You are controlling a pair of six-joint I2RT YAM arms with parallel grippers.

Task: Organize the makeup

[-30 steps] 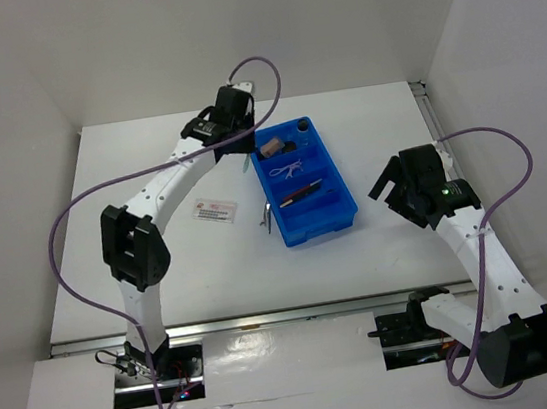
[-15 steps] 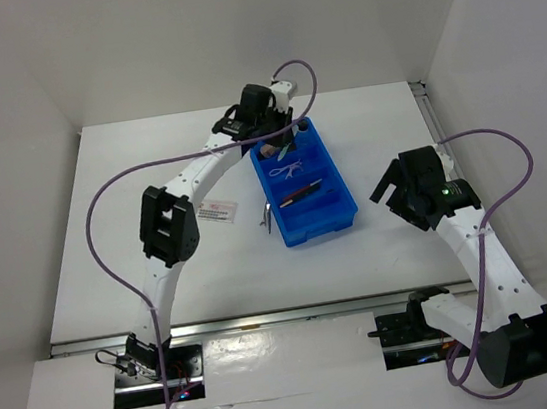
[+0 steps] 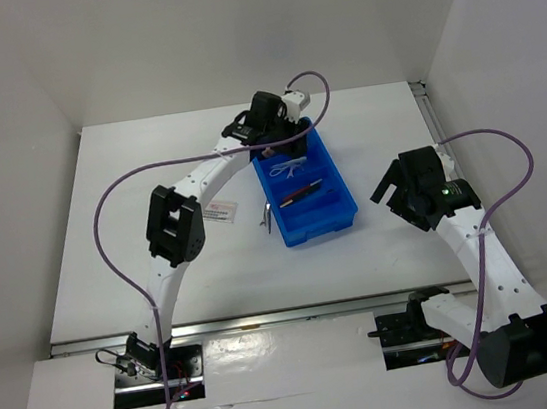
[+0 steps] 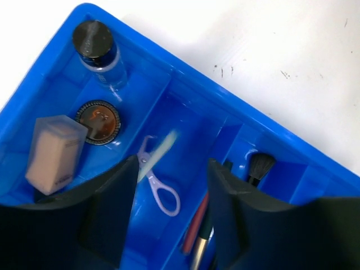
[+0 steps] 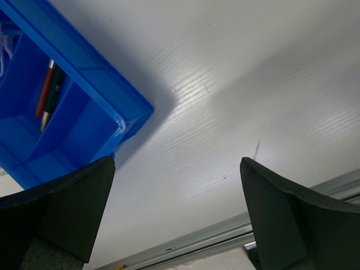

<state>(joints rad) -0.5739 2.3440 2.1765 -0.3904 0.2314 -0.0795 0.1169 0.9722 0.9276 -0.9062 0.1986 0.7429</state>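
The makeup lies mostly in the blue tray [image 4: 185, 90]. Its end compartment holds a tan bottle [image 4: 53, 152], a clear vial with a black cap [image 4: 101, 53] and a round dark compact [image 4: 98, 121]. The lilac looped piece [image 4: 160, 194] lies in the middle compartment, with dark pencils [image 4: 199, 230] and a brush [image 4: 260, 167] beyond it. My left gripper [image 4: 171, 214] hangs open over that middle compartment. A thin pale stick [image 4: 160, 152], blurred, is loose beside its left finger. The white red-printed packet [image 3: 216, 210] lies on the table left of the tray. My right gripper [image 5: 177, 219] is open and holds nothing.
A small grey piece [image 3: 267, 215] lies on the table against the tray's left side. In the right wrist view the tray's near corner [image 5: 121, 121] is to the left. A metal rail [image 5: 225, 236] runs along the table's near edge. White walls enclose the table.
My left arm swung right, carrying the pale stick from beside the tray to above it. Its jaws have now widened and the stick is free. The right arm has not moved.
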